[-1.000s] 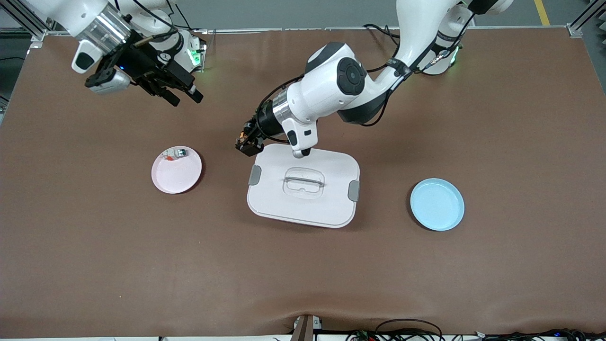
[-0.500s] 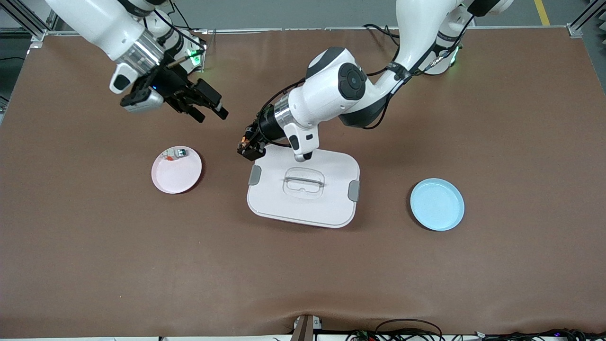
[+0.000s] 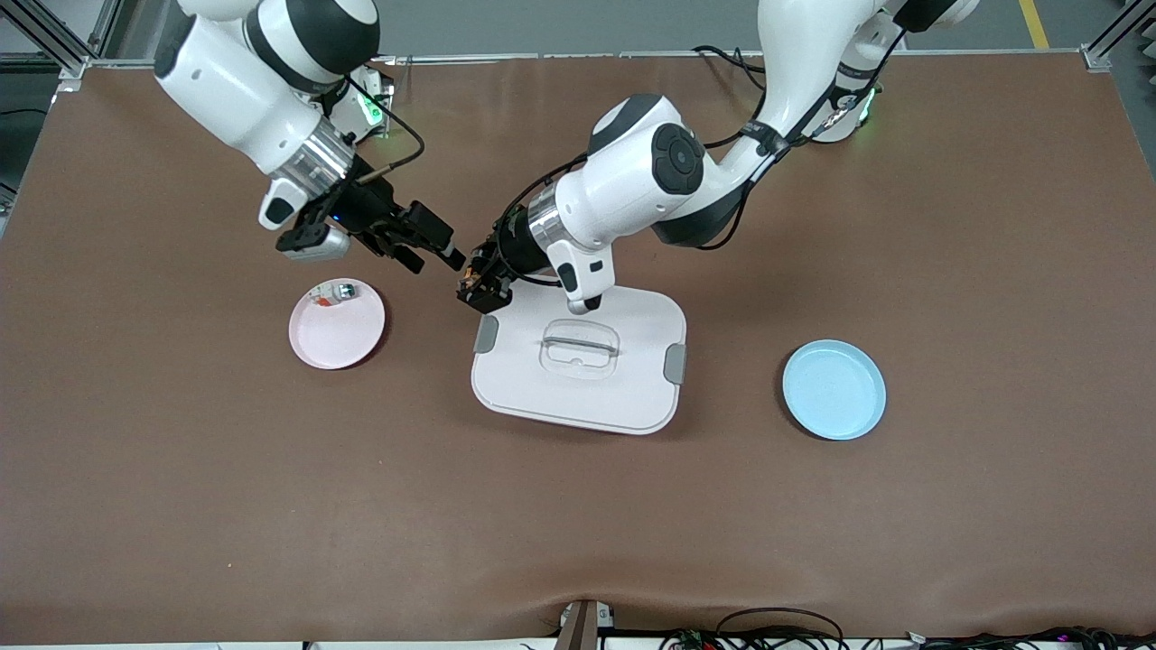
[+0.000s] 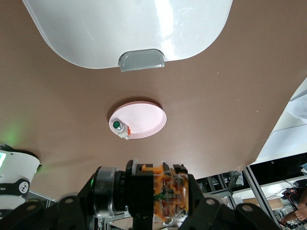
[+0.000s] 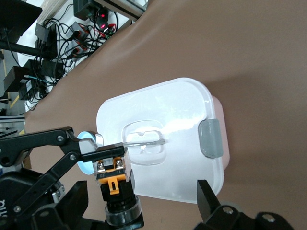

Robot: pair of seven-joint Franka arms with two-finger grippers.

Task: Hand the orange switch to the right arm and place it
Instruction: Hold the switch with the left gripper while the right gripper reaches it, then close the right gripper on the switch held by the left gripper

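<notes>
The orange switch [image 3: 468, 275], a small black block with orange markings, is up in the air by the corner of the white lidded box [image 3: 578, 379] toward the right arm's end. My left gripper [image 3: 479, 289] is shut on it. In the left wrist view the switch [image 4: 168, 194] fills the space between the left gripper [image 4: 144, 199] jaws. My right gripper [image 3: 435, 257] is open, right beside the switch. In the right wrist view the switch [image 5: 115, 184] sits just beyond the spread jaws of the right gripper [image 5: 141, 191], close to one finger, without touching either.
A pink plate [image 3: 339, 338] lies toward the right arm's end and holds a tiny pale piece with a greenish top [image 3: 345, 291]. A blue plate [image 3: 834, 389] lies toward the left arm's end. The white box stands between the two plates.
The right arm has swung down from near its base to the left gripper, its open jaws now just short of the switch. The left gripper has barely shifted.
</notes>
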